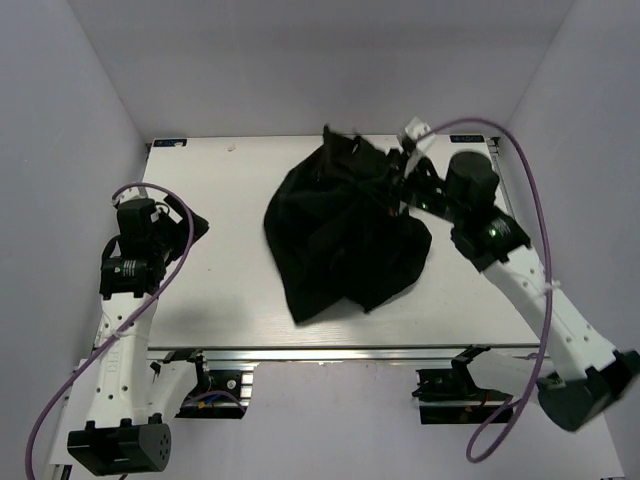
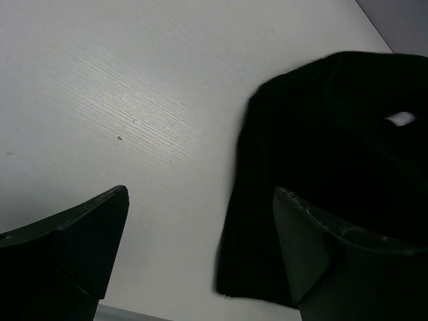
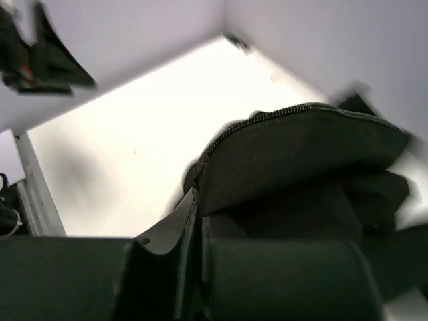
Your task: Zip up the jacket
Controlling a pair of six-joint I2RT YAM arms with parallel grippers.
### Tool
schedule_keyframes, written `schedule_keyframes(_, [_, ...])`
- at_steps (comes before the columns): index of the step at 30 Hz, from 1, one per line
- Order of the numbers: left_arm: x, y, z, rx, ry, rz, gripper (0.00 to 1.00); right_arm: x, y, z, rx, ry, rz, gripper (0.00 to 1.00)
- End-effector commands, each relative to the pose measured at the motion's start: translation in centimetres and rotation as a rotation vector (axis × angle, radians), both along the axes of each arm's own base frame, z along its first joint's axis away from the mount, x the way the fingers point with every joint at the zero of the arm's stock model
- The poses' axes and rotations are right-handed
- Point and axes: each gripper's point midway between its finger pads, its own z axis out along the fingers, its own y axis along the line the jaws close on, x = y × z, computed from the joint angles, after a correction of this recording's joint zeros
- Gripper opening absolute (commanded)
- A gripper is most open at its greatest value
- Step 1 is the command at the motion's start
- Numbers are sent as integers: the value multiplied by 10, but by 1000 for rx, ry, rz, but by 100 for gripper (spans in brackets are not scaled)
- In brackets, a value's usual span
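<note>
One black jacket [image 1: 345, 235] bunched, zipper teeth [image 3: 267, 115] exposed.

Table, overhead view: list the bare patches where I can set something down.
Widest bare patch: the table between the left claw and the jacket, up to the far left corner. A narrower strip runs along the near edge in front of the jacket. Crowded: far right, where the right claw clamps the jacket.

place: robot lab cell | cues: plain white walls [image 1: 330, 60], aluminium-framed table [image 1: 220, 290]
</note>
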Motion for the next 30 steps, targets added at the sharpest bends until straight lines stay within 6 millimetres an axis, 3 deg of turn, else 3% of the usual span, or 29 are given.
schedule_keyframes(1, [-7, -5, 1, -9, 1, -27, 98, -1, -32, -50, 41, 134, -178, 8])
schedule_keyframes(2, [-8, -5, -4, -11, 12, -26, 98, 0, -44, -66, 32, 169, -251, 20])
schedule_keyframes(3, [-9, -6, -8, -16, 19, -32, 98, -3, -55, -102, 6, 250, -318, 29])
schedule_keyframes(4, [-8, -13, -10, -39, 19, -61, 98, -1, -75, -112, 6, 271, -432, 39])
schedule_keyframes(5, [-8, -15, -19, -48, 38, -72, 98, -5, -88, -136, -29, 342, -507, 56])
schedule_keyframes(6, [-7, -18, -23, -57, 45, -89, 98, -7, -99, -158, -65, 389, -569, 89])
schedule_keyframes(8, [-4, -28, -30, -90, 58, -138, 98, -17, -116, -184, -148, 466, -638, 89])
schedule_keyframes(11, [-2, -39, -54, -142, 122, -183, 98, -18, -126, -191, -193, 494, -694, 89])
schedule_keyframes(12, [2, -41, -68, -156, 149, -192, 98, -17, -128, -190, -193, 491, -702, 89])
schedule_keyframes(15, [8, -43, -81, -173, 184, -191, 98, -10, -124, -181, -210, 462, -684, 89])
schedule_keyframes(17, [14, -30, -93, -143, 228, -125, 98, -1, -121, -159, -197, 426, -686, 89])
schedule_keyframes(19, [24, -23, -98, -128, 251, -81, 98, 9, -118, -152, -211, 427, -697, 89])
schedule_keyframes(20, [28, -19, -98, -120, 255, -59, 98, 16, -115, -130, -185, 391, -696, 89])
schedule_keyframes(22, [39, -18, -102, -115, 279, -55, 98, 29, -112, -125, -198, 390, -716, 89])
schedule_keyframes(23, [42, -16, -105, -113, 292, -45, 98, 34, -110, -109, -181, 364, -718, 89])
schedule_keyframes(25, [52, -7, -104, -82, 304, -5, 98, 44, -111, -114, -220, 384, -752, 89])
schedule_keyframes(26, [59, -6, -108, -79, 319, -6, 98, 48, -113, -102, -205, 378, -772, 89])
schedule_keyframes(30, [103, -21, -86, -44, 236, -124, 98, 53, -132, -125, -276, 435, -910, 89])
